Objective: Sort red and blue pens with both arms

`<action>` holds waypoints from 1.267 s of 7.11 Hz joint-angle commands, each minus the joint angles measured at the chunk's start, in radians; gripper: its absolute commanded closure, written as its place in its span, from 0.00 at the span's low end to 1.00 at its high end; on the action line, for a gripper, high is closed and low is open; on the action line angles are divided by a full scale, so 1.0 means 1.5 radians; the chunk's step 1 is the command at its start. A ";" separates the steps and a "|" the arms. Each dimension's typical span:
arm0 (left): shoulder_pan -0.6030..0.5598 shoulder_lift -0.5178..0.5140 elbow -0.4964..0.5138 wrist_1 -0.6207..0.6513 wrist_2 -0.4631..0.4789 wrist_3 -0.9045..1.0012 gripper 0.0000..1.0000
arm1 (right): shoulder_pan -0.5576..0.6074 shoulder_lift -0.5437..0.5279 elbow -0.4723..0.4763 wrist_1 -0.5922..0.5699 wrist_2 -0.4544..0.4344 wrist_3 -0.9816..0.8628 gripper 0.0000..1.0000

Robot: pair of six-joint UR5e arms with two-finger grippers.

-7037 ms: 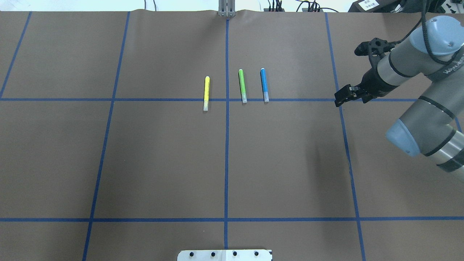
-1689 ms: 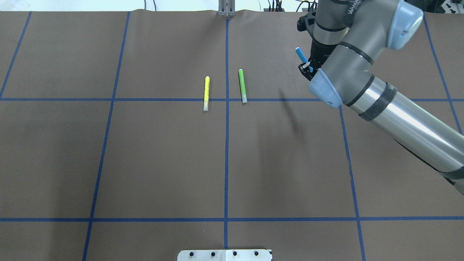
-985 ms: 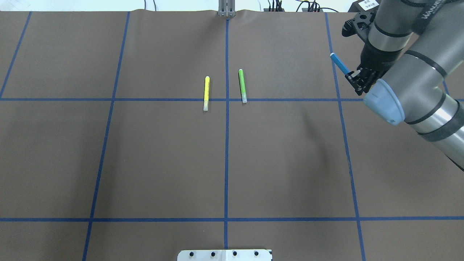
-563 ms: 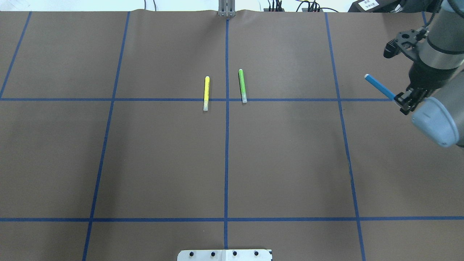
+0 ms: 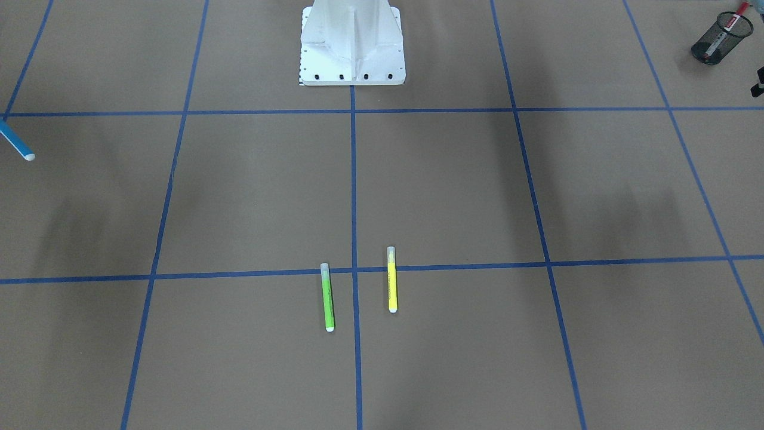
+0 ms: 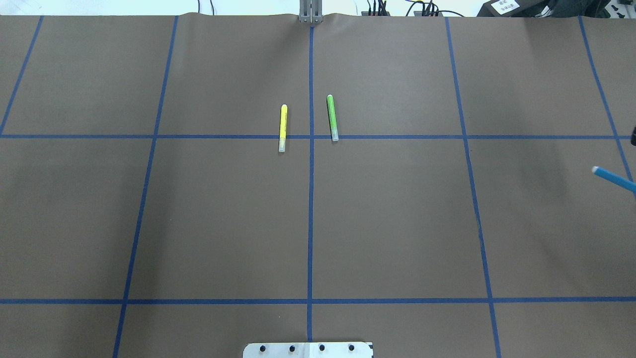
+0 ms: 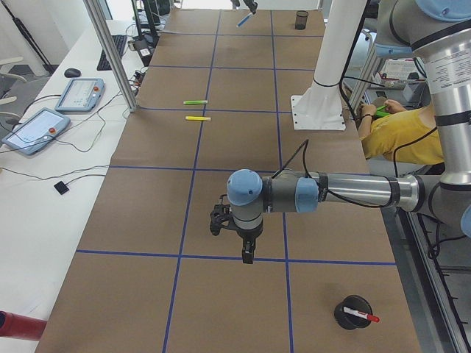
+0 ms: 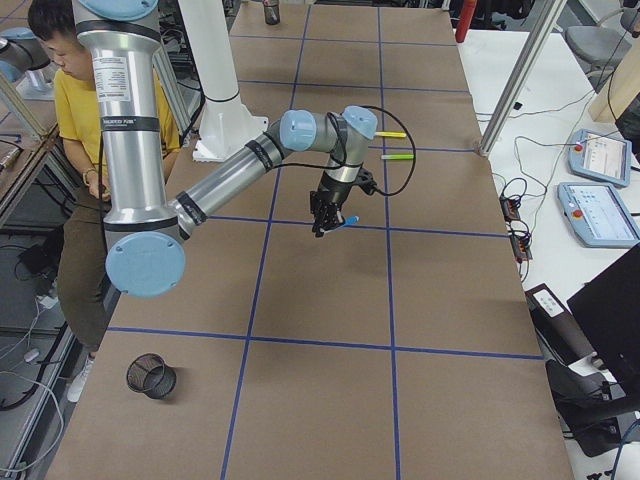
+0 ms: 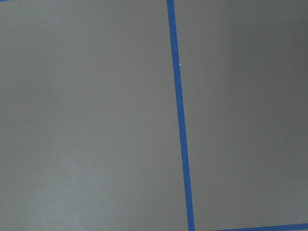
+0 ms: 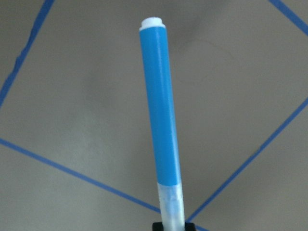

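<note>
The blue pen [image 10: 161, 110] fills the right wrist view, with my right gripper [image 10: 171, 225] shut on its clear cap end. It hangs tilted above the table's right side, its tip showing at the overhead view's right edge as the blue pen [image 6: 613, 178] and at the front view's left edge as the blue pen [image 5: 15, 145]. The right side view has my right gripper [image 8: 322, 228] over bare brown paper. The red pen [image 5: 727, 30] stands in a black mesh cup [image 5: 718, 42]. My left gripper [image 7: 248, 254] hovers near that cup [image 7: 353, 312]; whether it is open I cannot tell.
A green highlighter [image 6: 332, 118] and a yellow highlighter [image 6: 282, 128] lie side by side at the table's middle. Another black mesh cup [image 8: 150, 375] sits on the robot's right side. A person in a yellow shirt [image 8: 75, 100] sits behind the robot's white base [image 5: 352, 42].
My right arm lifted the blue pen from beside the green highlighter and carried it right and nearer the robot, nearly leaving the overhead view. Both highlighters stayed put.
</note>
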 commanded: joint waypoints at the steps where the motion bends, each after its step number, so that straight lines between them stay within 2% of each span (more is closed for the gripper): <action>1: 0.000 0.001 0.000 -0.001 0.000 0.001 0.00 | 0.014 -0.148 0.040 -0.041 -0.066 -0.093 1.00; 3: 0.000 0.011 0.000 -0.011 0.001 0.001 0.00 | 0.013 -0.279 0.062 -0.042 -0.112 -0.108 1.00; 4: 0.000 0.017 0.000 -0.022 0.001 0.001 0.00 | 0.013 -0.328 0.063 -0.037 -0.153 -0.115 1.00; 8: -0.002 0.025 -0.001 -0.040 0.001 0.001 0.00 | 0.012 -0.442 0.054 -0.031 -0.164 -0.115 1.00; 9: -0.006 0.025 -0.005 -0.041 0.001 0.002 0.00 | 0.012 -0.470 0.046 -0.007 -0.164 -0.115 1.00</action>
